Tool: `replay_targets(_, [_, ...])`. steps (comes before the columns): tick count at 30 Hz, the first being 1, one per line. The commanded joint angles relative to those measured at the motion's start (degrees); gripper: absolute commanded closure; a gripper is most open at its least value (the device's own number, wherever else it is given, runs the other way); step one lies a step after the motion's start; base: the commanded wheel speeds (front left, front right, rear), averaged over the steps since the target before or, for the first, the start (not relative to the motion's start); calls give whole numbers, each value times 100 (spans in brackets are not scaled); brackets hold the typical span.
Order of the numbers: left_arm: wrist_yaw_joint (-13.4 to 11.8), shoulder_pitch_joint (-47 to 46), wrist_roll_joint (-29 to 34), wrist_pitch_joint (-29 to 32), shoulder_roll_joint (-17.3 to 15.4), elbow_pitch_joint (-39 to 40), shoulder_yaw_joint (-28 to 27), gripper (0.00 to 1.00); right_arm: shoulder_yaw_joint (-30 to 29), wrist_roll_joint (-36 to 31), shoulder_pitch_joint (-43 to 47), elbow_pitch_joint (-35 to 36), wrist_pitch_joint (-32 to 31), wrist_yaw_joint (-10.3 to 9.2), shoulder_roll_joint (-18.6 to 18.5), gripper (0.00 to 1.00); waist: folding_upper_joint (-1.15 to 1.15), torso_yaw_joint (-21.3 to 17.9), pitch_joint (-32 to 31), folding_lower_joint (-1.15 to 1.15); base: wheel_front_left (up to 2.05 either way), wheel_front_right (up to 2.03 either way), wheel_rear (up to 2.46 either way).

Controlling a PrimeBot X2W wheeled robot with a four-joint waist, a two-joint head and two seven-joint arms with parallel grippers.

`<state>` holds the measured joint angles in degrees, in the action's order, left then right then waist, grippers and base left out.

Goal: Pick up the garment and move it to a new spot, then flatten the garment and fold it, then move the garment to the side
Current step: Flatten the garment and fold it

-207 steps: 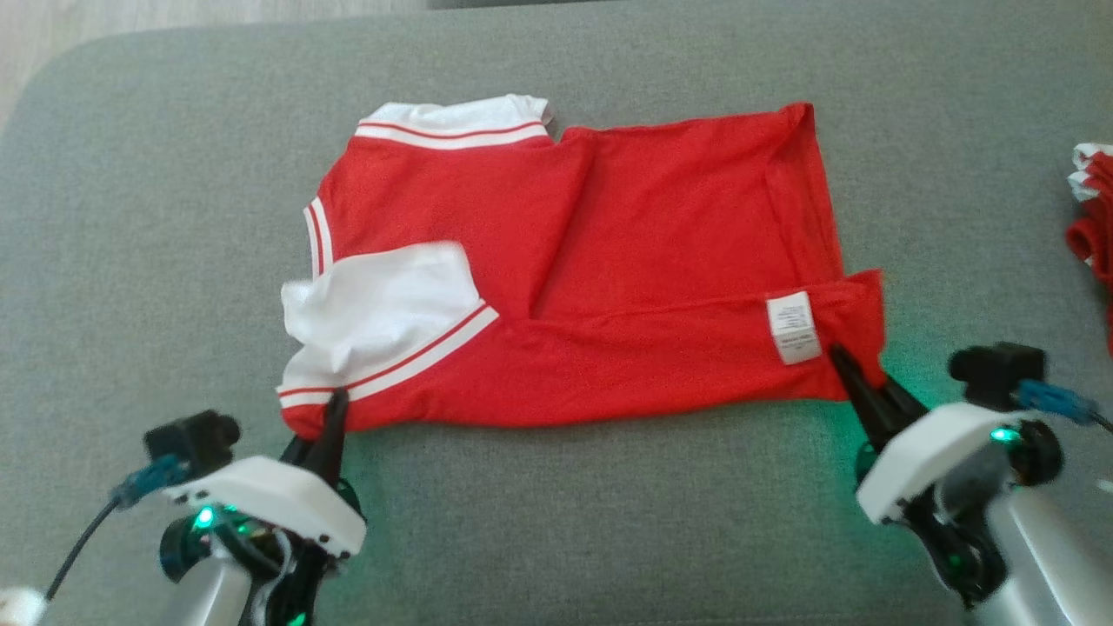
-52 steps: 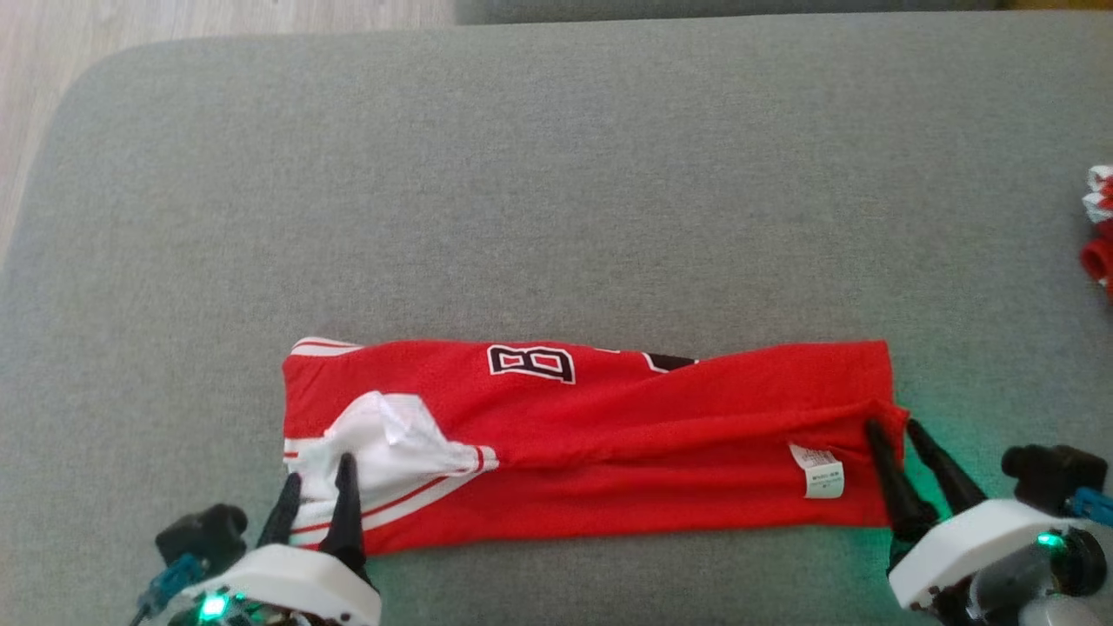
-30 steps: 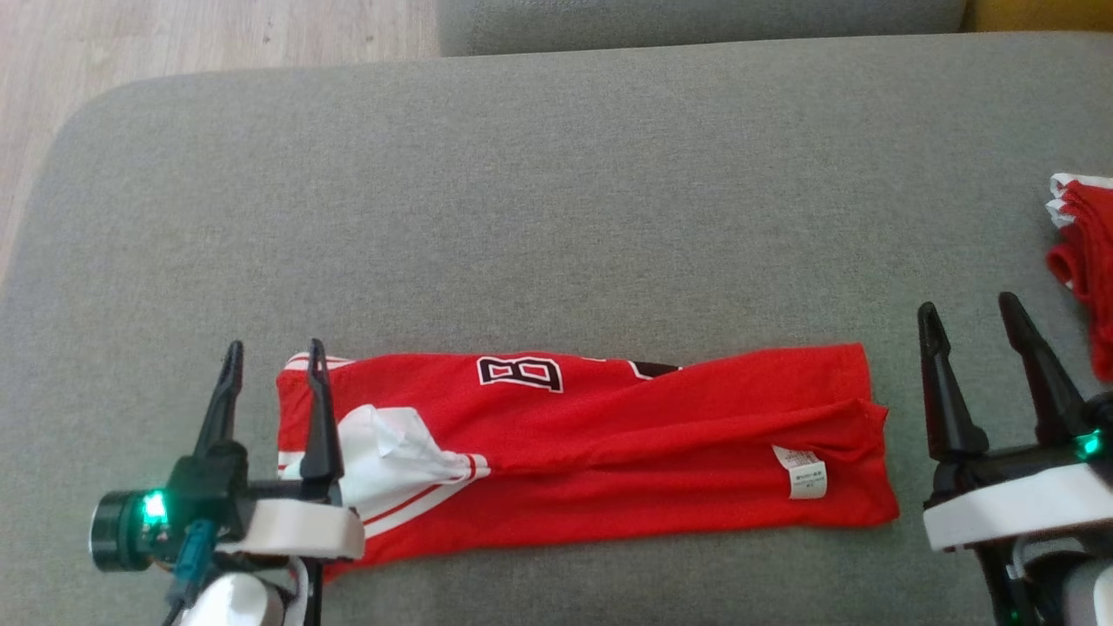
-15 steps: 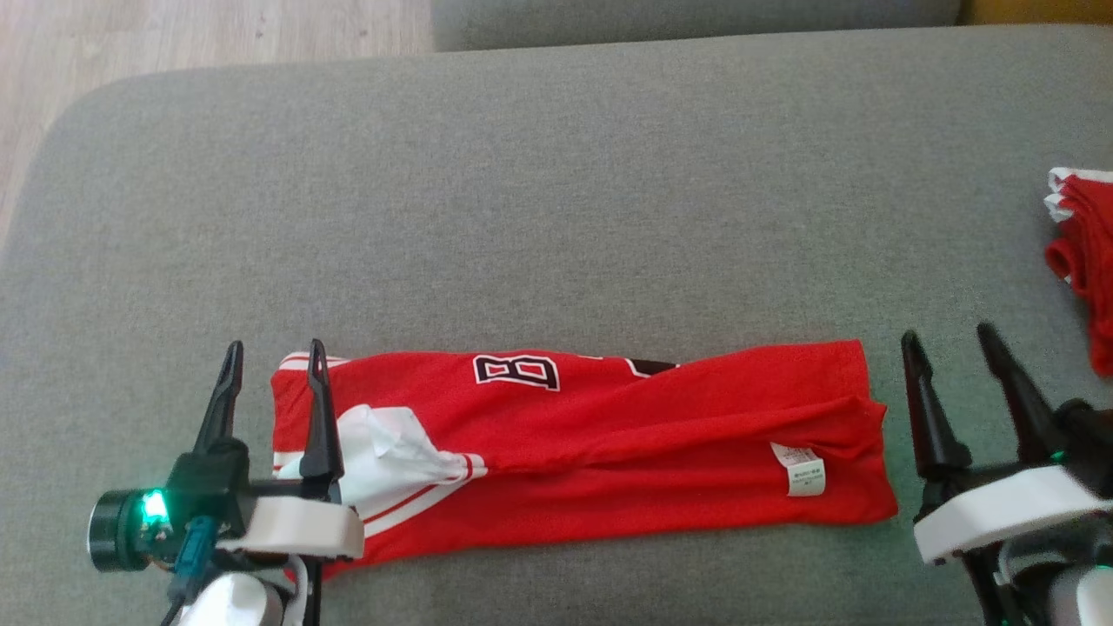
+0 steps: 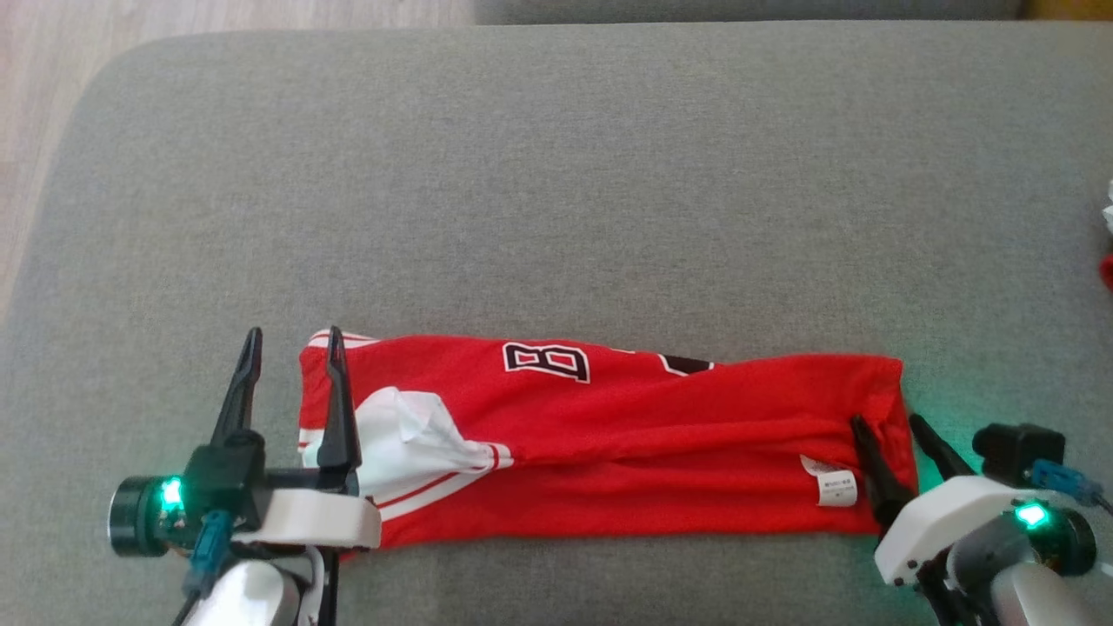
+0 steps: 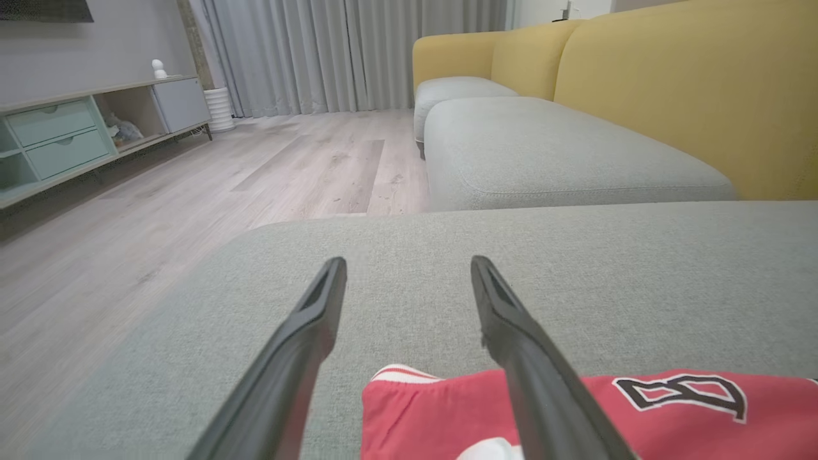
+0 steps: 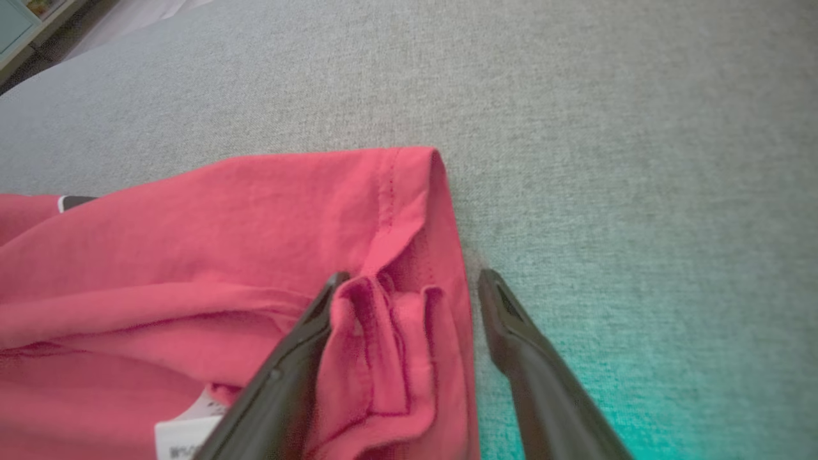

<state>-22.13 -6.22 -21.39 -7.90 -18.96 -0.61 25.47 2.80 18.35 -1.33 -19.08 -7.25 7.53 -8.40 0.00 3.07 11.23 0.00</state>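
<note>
Head view: garment [image 5: 609, 452], red, lies folded into a long narrow band across the lower middle of the frame, flat on the grey cushion [image 5: 556, 174]. Long axis runs left to right.
- Left end: white sleeve [image 5: 409, 439] with red stripes, crumpled on top of the red.
- Upper edge: black-and-white "B" [image 5: 546, 361], showing turned on its side.
- Lower right: white label [image 5: 836, 489].
- Right end: fabric slightly bunched.

Left gripper [image 5: 294, 332], lower left of frame, fingers pointing up the frame and spread wide. One finger stands over the garment's left edge, the other over bare cushion just beside it. Nothing held. Left wrist view: the same gripper [image 6: 409, 260] with a wide gap, and the garment's corner [image 6: 434, 415] low between the fingers. Contact with the cloth: cannot tell.

Right gripper [image 5: 885, 420], lower right, also spread wide, astride the garment's right end. Right wrist view: gripper [image 7: 414, 273] has one finger on the red fabric [image 7: 223, 243] and the other on cushion just beside the hem. A raised fold sits between them, but the fingers are not pinched on it.

Other: a red-and-white item [image 5: 1109, 243], cut off at the right edge, well apart from the garment. Wood floor [image 5: 174, 17] at upper left.
</note>
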Motion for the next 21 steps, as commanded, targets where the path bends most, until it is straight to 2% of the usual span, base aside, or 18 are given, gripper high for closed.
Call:
replay_targets(1, [32,-238,-61,-74,-62,105,-219,0,213,86,149,-52,-100,-4,-105,0,0,30,-9,0,0,0,0])
replay_targets(4, [40,-226,-99,-134,-50,49,-236,0,382,242,300,-121,-199,-4,-68,0,0,37,-28,0,0,0,0])
replay_targets(5, [32,-216,-104,-147,-43,41,-236,0,450,282,332,-111,-235,-4,-63,17,0,33,-38,0,0,0,0])
replay_targets(6, [15,-202,-107,-154,-30,48,-234,0,501,319,351,-87,-248,-4,-57,47,0,26,-49,0,0,0,0])
replay_targets(7, [2,-189,-109,-160,-23,56,-232,0,550,355,365,-68,-267,-4,-54,100,0,20,-62,0,0,0,0])
replay_targets(14, [26,-129,-181,-194,-43,2,-242,0,390,480,351,301,-114,-4,-181,100,0,-18,-208,0,0,0,0])
replay_targets(21, [-23,-13,-211,-188,-100,67,-266,0,-900,302,378,893,-86,-4,-485,100,0,-77,-340,0,0,0,0])
